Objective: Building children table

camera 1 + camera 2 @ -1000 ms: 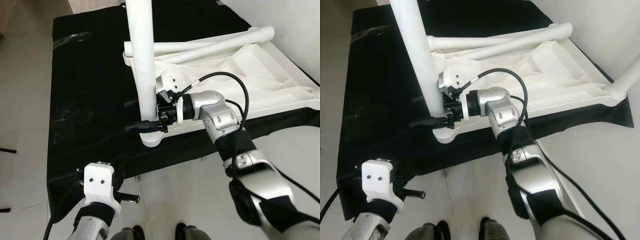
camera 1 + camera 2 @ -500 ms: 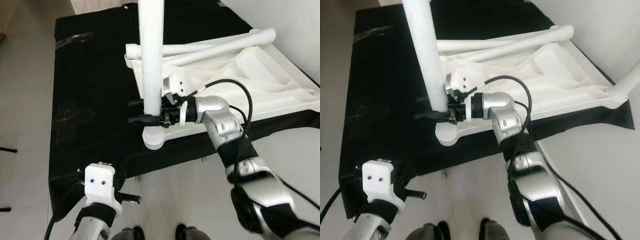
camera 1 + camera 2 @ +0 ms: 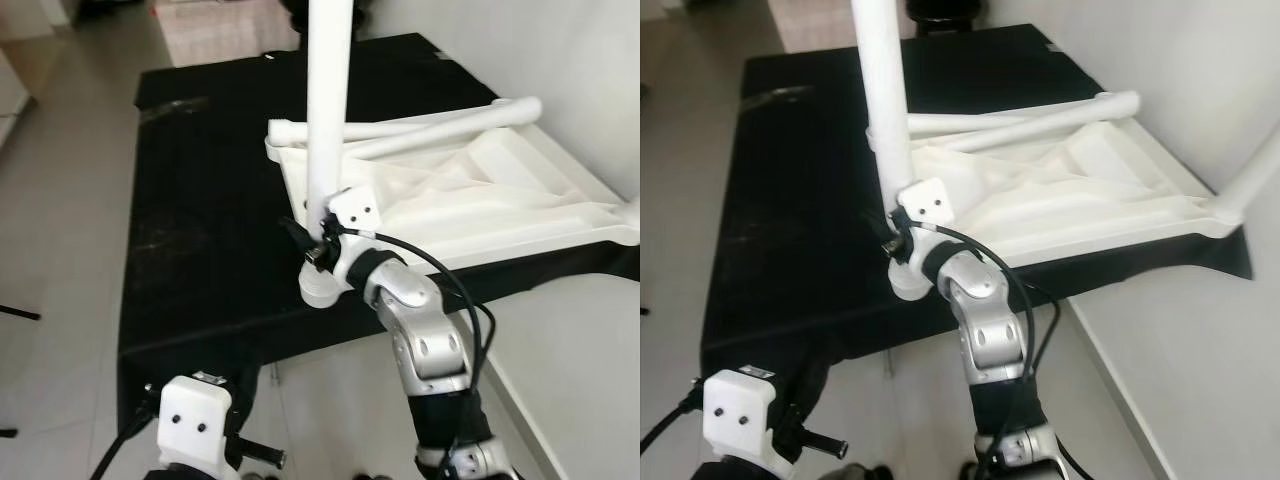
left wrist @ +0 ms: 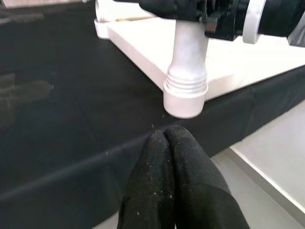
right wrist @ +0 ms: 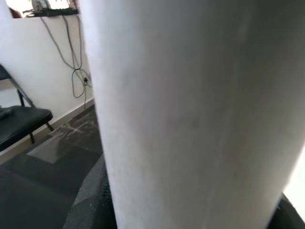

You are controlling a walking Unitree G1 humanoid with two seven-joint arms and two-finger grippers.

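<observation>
Table leg (image 3: 328, 110): right gripper (image 3: 312, 243) is clamped on it low down, just above the corner socket (image 3: 322, 287) of the upturned tabletop (image 3: 500, 200).

Change vs a second ago: the leg stood tilted then, its top leaning to the robot's left. Now it reads close to plumb in both eye views. The wrist has also rolled: the forearm came in from the right side before, now it comes up from below, nearly in line with the camera. Part of that is the head moving (whole scene shifted), but the leg's angle against the tabletop edge has really changed.

What that means: my read is the leg is being squared up in the socket, or twisted home. The left wrist view shows the ribbed collar (image 4: 186, 86) at the foot of the leg sitting on the socket rim. Can't tell whether it's fully seated.

Orientation: long axis vertical, foot down in the near-left corner socket, free end up and out of the top of frame. Tabletop lies underside up on a black cloth (image 3: 200, 220) draped over a work table. Two more legs (image 3: 440, 125) lie flat across its far edge, long axes roughly parallel to that edge. Another leg (image 3: 1250, 180) stands at the right corner.

Left gripper (image 4: 172, 143): low and near the robot, short of the cloth's front edge, fingers together, holding nothing, pointed at the socket.
</observation>
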